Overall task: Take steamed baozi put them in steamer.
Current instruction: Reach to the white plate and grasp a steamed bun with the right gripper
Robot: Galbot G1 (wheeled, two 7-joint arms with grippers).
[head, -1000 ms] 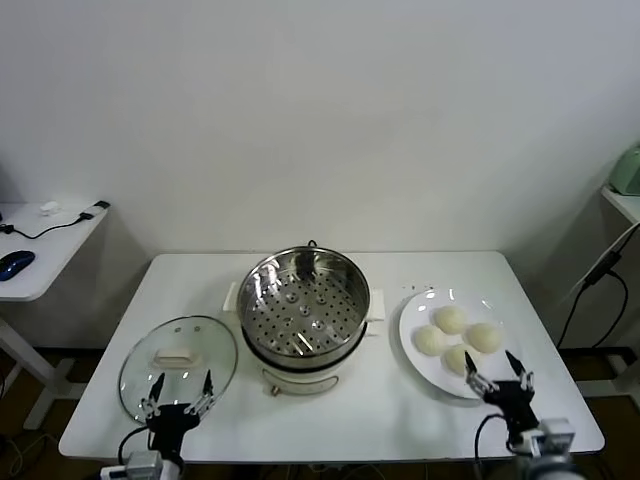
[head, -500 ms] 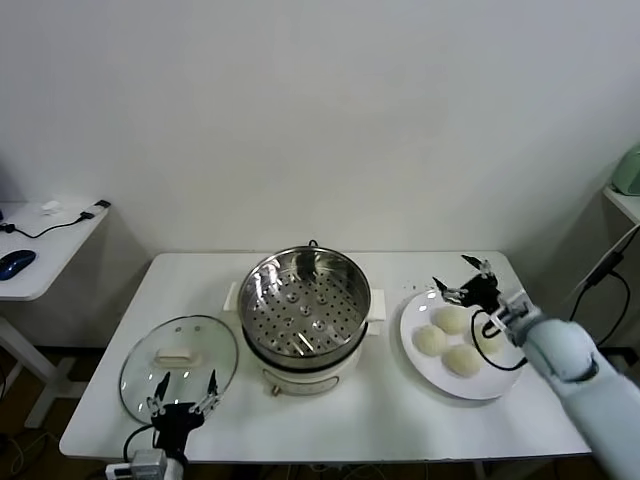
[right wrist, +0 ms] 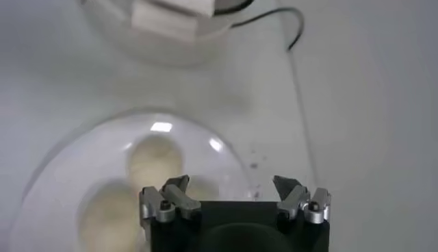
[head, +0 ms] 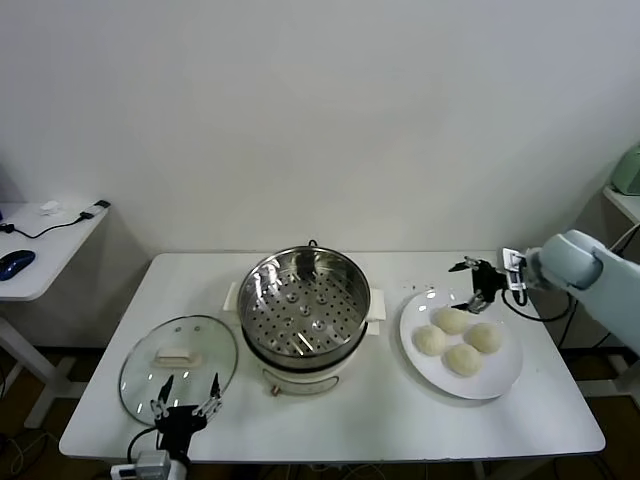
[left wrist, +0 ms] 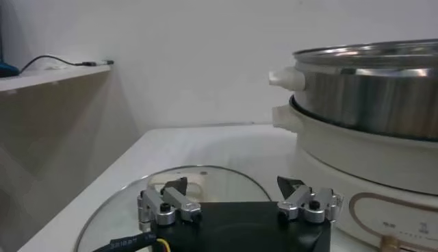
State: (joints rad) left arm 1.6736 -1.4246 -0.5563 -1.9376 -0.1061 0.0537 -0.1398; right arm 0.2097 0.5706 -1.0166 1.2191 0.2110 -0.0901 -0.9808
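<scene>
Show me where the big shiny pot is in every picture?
Head view: the steamer stands mid-table, between the glass lid and the plate.
Left wrist view: it fills the far side, beyond the lid.
Right wrist view: only its base shows, beyond the plate.
Shared landmark: the white table.

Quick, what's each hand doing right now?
Left hand: open, empty, by the round glass lid.
Right hand: open, empty, above the flat white plate.
</scene>
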